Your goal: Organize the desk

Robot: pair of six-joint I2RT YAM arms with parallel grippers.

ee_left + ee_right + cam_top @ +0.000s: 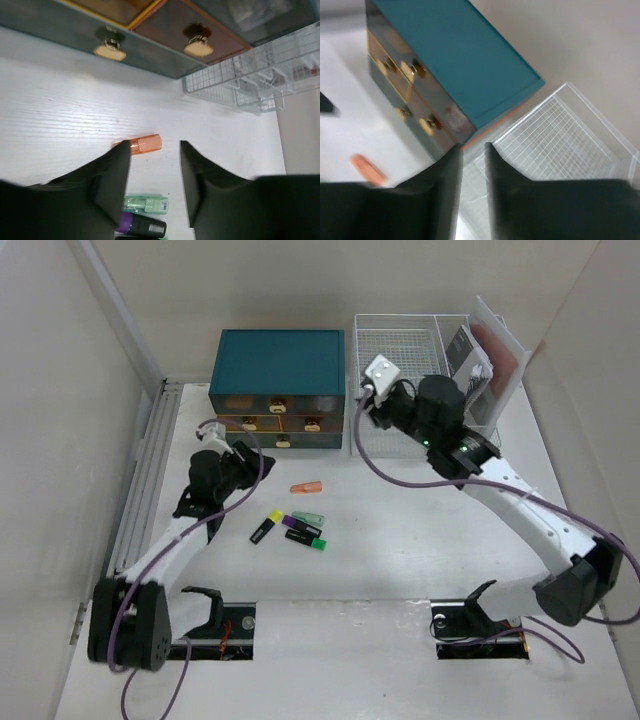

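Top external: the desk (400, 560), flat matte white, two cut-outs at near edge; my left claw (155, 149) and right claw (472, 148) stand apart, empty

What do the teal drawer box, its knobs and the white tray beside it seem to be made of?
Drawer box: probably painted wood or board. The teal top is flat and even with sharp edges, and the fronts look slightly glossy.
Knobs: likely metal, since they are gold-coloured and shiny.
Tray: thin wire mesh, apparently coated white. A fine open grid shows on its floor and walls.
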